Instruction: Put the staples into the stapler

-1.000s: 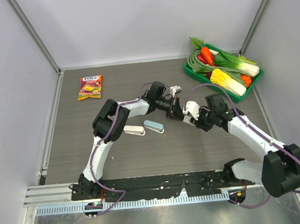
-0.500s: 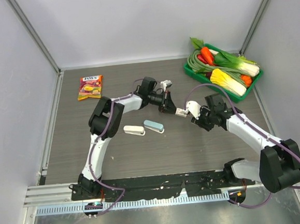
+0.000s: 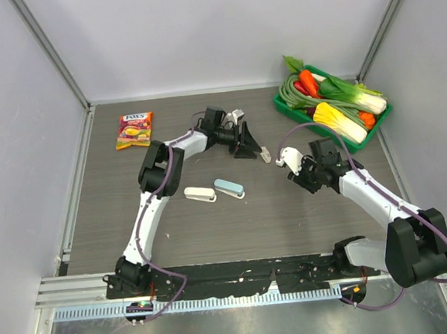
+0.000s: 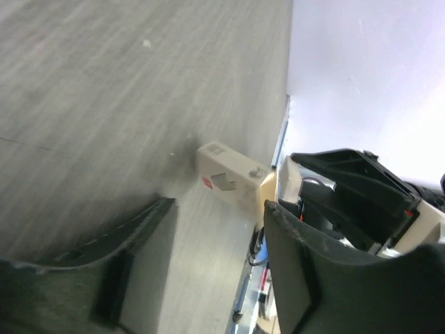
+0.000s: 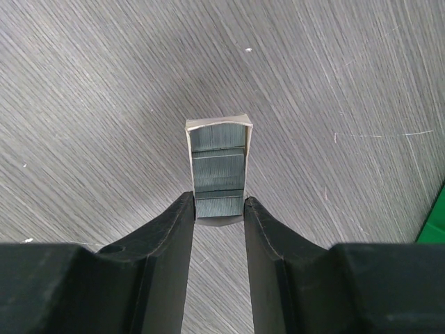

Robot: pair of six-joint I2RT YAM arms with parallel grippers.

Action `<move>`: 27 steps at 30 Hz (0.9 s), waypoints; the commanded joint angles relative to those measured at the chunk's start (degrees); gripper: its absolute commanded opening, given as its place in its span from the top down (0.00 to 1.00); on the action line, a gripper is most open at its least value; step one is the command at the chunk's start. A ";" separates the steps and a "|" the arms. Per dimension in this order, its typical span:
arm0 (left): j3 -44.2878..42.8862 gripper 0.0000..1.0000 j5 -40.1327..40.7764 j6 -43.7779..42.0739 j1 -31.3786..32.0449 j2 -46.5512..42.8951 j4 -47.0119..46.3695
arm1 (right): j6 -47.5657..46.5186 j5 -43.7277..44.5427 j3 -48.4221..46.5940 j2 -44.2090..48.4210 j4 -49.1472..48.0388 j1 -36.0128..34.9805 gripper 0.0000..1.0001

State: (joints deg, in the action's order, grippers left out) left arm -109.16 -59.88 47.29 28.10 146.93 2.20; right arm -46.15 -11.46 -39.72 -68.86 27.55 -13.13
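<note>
Cream staples (image 5: 218, 163) | lengthwise out from clamping right fingers (image 5: 174, 236) | left fingers (image 4: 313, 278) apart, empty

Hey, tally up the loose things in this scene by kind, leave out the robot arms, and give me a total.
Staplers: 2 (white stapler, blue stapler)
Cream staple box: 1
Tray of staples, in the right gripper: 1
Snack packet: 1
Green tray of vegetables: 1
Total: 6

Left tool (image 3: 253, 148) opened and withdrawn, staples box (image 4: 233, 177) released
</note>
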 commanded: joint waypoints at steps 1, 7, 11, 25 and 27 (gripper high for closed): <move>-1.58 0.33 2.22 -0.70 -0.67 -1.03 2.82 | 0.71 -0.14 -0.44 1.10 -2.32 0.38 0.61; 4.30 0.23 4.23 -3.16 -1.90 -6.39 3.69 | 1.41 0.56 -1.84 -1.97 -3.20 0.29 0.60; 5.80 0.23 4.42 -4.48 -2.96 -8.50 5.36 | 2.38 1.70 -5.35 -6.36 -3.12 0.21 0.59; 8.69 0.21 3.01 -9.84 -7.53 -19.21 11.60 | 3.17 6.36 -18.71 -24.82 -2.77 -0.67 0.56; 10.19 0.20 2.05 -10.72 -8.93 -21.15 11.86 | 3.61 6.63 -19.25 -24.92 -2.33 -0.67 0.54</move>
State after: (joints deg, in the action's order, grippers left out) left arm -100.73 -55.96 39.72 21.82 132.90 12.45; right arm -43.24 -6.72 -56.01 -93.65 25.06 -13.32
